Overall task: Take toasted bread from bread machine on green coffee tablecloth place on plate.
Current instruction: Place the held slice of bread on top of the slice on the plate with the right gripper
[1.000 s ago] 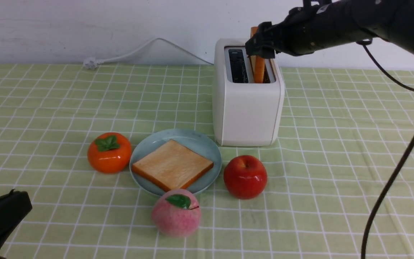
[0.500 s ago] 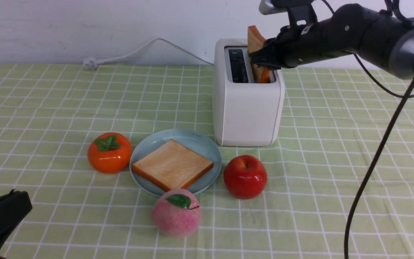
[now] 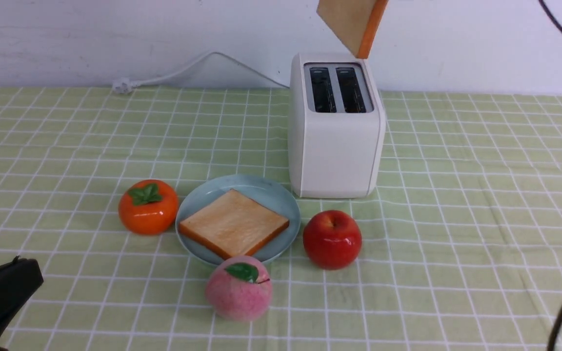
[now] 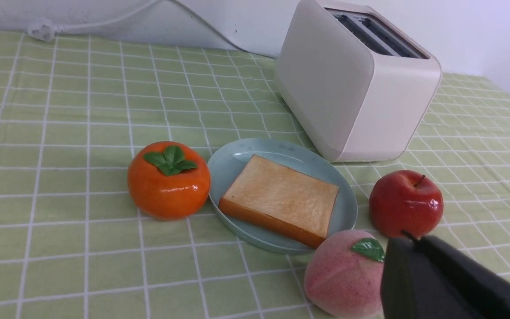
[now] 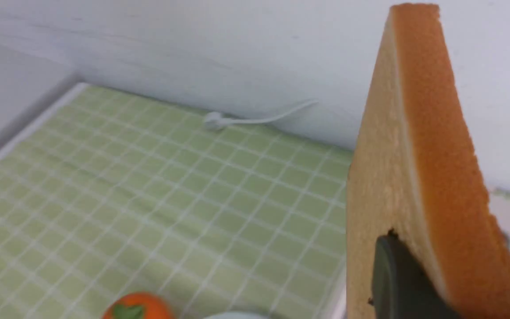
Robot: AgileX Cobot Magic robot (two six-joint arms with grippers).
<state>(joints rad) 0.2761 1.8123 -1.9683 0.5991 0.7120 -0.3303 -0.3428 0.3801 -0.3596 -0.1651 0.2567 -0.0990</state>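
Overhead, my right gripper (image 5: 458,288) pinches one toast slice (image 3: 351,22) clear above the white toaster (image 3: 334,141); second slice (image 3: 234,224) lies on the blue plate (image 3: 264,189); left gripper (image 3: 22,283) is shut.

No legible writing anywhere
The bread machine (image 3: 334,151), plate (image 3: 261,188) and green coffee tablecloth (image 3: 66,146) show no lettering, brand mark, number or sign that reads
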